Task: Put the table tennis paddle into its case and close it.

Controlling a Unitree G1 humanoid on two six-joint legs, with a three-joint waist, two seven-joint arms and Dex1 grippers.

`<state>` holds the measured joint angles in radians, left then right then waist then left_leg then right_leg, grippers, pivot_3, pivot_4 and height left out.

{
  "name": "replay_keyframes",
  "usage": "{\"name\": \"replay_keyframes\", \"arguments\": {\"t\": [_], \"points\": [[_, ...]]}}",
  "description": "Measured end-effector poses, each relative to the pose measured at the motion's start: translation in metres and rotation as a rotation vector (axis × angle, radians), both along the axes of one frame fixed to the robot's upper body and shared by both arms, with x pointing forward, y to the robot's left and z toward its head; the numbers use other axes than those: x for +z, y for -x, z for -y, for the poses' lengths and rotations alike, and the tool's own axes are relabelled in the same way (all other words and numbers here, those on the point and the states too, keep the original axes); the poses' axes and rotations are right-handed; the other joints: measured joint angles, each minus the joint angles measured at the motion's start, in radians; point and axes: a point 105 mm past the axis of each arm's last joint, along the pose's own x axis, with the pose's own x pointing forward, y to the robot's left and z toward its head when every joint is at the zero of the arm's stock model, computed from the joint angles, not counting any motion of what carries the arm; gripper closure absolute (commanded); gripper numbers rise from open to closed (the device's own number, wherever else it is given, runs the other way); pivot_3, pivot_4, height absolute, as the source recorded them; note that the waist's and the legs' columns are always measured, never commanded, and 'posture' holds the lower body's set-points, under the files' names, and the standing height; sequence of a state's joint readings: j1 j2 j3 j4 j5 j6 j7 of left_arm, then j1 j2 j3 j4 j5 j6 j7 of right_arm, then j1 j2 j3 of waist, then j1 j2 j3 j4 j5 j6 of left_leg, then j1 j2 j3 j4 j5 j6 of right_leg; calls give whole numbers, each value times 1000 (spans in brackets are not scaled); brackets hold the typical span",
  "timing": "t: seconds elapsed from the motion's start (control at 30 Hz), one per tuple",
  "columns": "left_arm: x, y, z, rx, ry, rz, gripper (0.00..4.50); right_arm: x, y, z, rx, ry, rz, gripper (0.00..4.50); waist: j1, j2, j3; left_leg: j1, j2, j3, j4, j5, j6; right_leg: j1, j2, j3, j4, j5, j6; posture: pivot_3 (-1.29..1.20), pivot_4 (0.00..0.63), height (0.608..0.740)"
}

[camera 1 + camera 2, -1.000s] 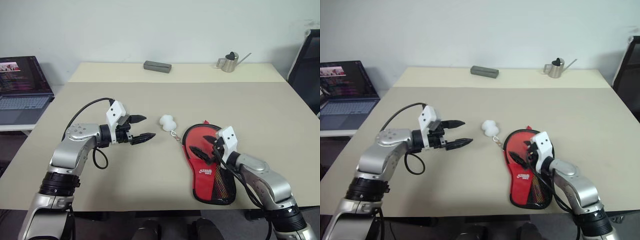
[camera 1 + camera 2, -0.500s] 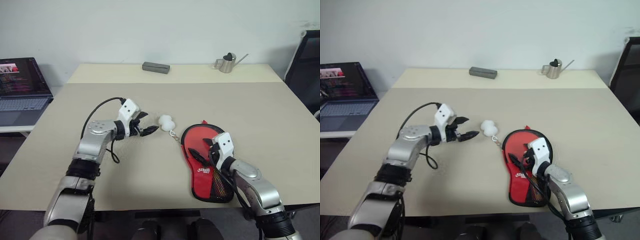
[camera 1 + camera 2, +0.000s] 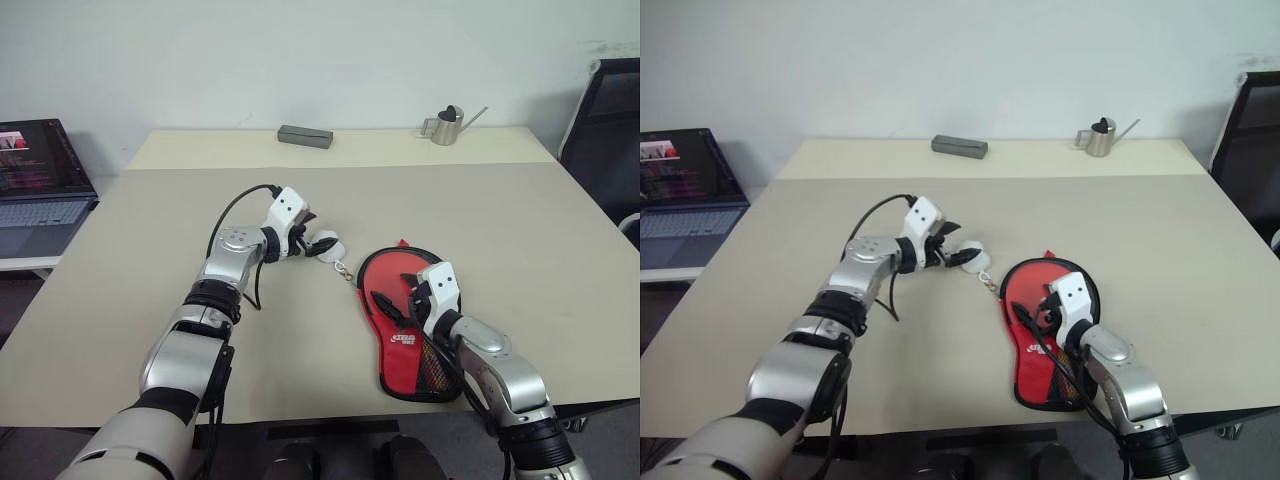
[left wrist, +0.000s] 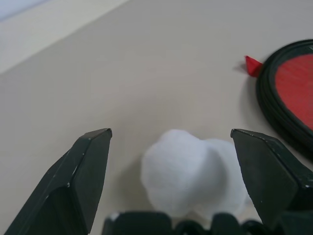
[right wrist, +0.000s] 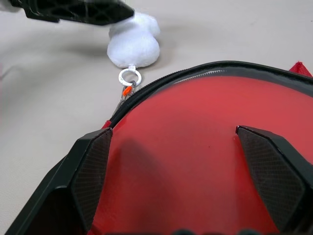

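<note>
The case (image 3: 400,318) lies flat on the table, red panel up, with its mesh pocket (image 3: 440,372) at the near end. A ring (image 5: 129,77) links its zip pull to the white pompom (image 3: 330,246), which rests on the table to the case's left. My left gripper (image 3: 312,243) is open, and the pompom (image 4: 188,176) sits between its two fingers. My right gripper (image 3: 401,297) is open too and hovers low over the round red part of the case (image 5: 210,147). The paddle is hidden from view.
A grey rectangular box (image 3: 305,136) and a small metal watering can (image 3: 446,124) stand along the far edge of the table. A laptop (image 3: 40,180) sits on a lower surface to the left. A black chair (image 3: 605,115) stands at the right.
My left arm has stretched forward and to the right, bringing its open fingers around the pompom. The right gripper has stayed over the case.
</note>
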<state>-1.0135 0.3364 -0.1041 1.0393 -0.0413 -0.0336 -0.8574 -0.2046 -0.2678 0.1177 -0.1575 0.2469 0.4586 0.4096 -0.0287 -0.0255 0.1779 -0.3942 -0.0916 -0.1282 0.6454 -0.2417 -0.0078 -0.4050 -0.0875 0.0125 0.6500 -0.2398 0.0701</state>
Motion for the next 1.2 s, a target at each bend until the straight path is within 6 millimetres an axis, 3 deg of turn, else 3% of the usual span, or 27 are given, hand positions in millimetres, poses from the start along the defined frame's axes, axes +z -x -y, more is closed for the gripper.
{"name": "replay_keyframes", "arguments": {"t": [0.23,0.5,0.77,0.87,1.07,1.2], "points": [[-20,2,0,-1,-33,-89,231,0,-1,8,-57,-7,-5,60,0,0,0,0,0,0,0,0,0,0,0,0,0,0,0,0,150,740],[-35,6,15,-27,-62,-116,231,0,0,13,-95,-18,-11,60,0,-1,0,0,0,0,0,0,0,0,0,0,0,0,0,0,150,740],[-37,7,22,-42,-66,-111,231,0,1,14,-111,-27,-12,60,1,-1,-1,0,0,0,0,0,0,0,0,0,0,0,0,0,150,740],[-37,7,25,-36,-60,-106,822,-1,2,14,-117,-27,-12,0,1,-1,-1,0,0,0,0,0,0,0,0,0,0,0,0,0,150,740],[-38,7,27,-38,-54,-110,2949,-2,5,15,-122,-25,-5,0,0,-1,-1,0,0,0,0,0,0,0,0,0,1,0,0,0,150,740],[-39,8,27,-52,-54,-107,4045,-2,6,15,-117,-18,-1,0,0,-1,-1,0,0,0,0,0,0,0,0,0,1,0,0,0,150,740]]}}
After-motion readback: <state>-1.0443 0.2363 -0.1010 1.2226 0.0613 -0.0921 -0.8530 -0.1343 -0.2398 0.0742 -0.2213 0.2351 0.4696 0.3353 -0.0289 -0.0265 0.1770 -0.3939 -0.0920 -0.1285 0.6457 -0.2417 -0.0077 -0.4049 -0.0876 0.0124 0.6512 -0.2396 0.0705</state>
